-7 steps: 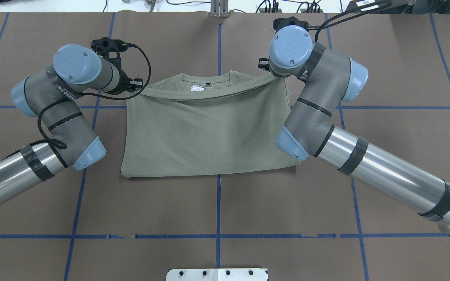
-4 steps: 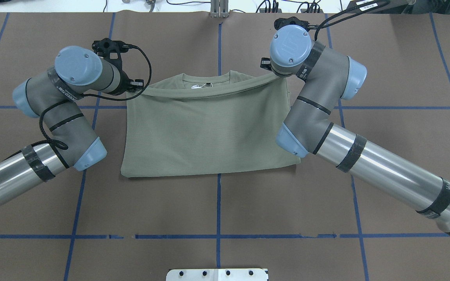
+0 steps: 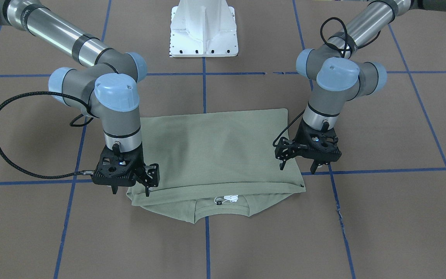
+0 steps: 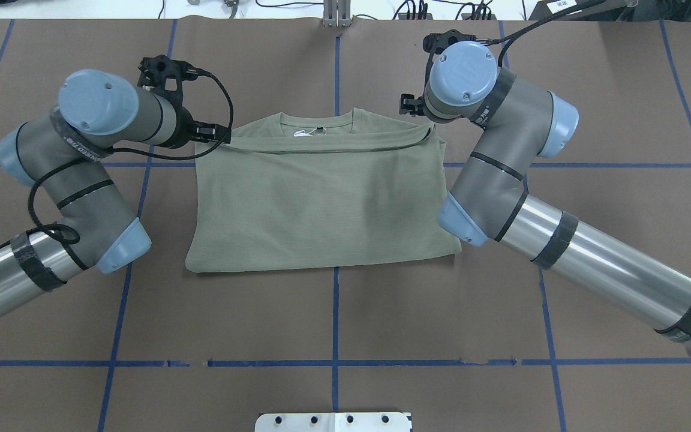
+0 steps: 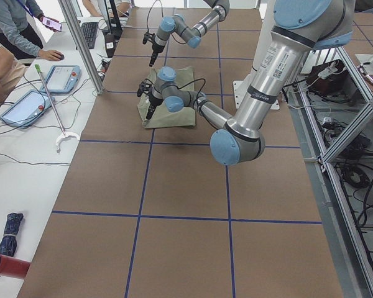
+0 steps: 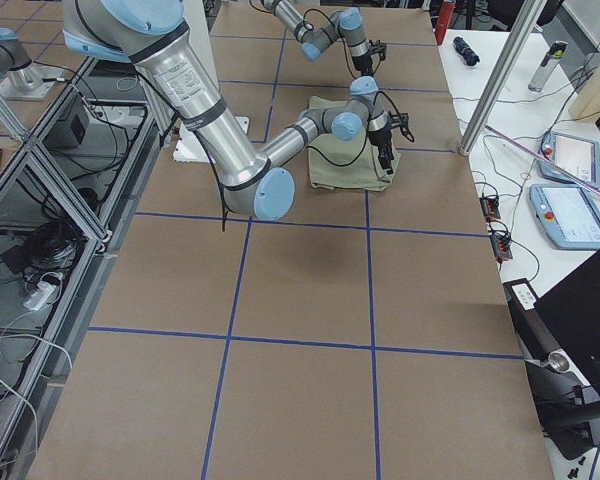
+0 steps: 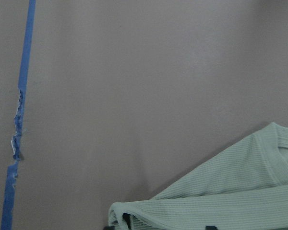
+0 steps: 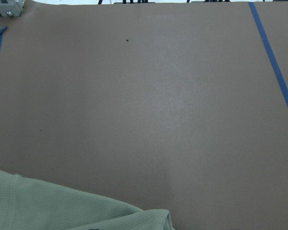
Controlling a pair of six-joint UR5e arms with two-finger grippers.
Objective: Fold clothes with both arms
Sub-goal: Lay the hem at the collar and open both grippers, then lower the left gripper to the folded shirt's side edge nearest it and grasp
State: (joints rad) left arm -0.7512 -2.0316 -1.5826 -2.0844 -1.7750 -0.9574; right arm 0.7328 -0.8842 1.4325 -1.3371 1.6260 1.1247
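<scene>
The sage-green shirt [image 3: 215,151] lies flat on the brown table, folded in half, its hem edge just short of the collar. The white neck tag [image 3: 230,199] still shows. My left gripper [image 3: 297,168] hovers open over one end of the folded hem, fingers spread. My right gripper [image 3: 130,190] stands open at the other end, one finger on each side of that corner. Seen from overhead, the shirt [image 4: 321,204] lies between both wrists. The left wrist view shows a shirt corner [image 7: 206,196] at its bottom edge, and the right wrist view shows fabric [image 8: 62,206] low in the frame.
The white pedestal base [image 3: 203,31] stands behind the shirt. Blue tape lines [image 4: 335,312] grid the brown table. A side bench holds control tablets [image 5: 25,105], with a person's hand near them. Upright metal poles [image 6: 500,70] rise at the table's edge.
The hem, held raised and taut between both grippers, now lies flat on the shirt. Both grippers have let go. The left arm rose a little.
</scene>
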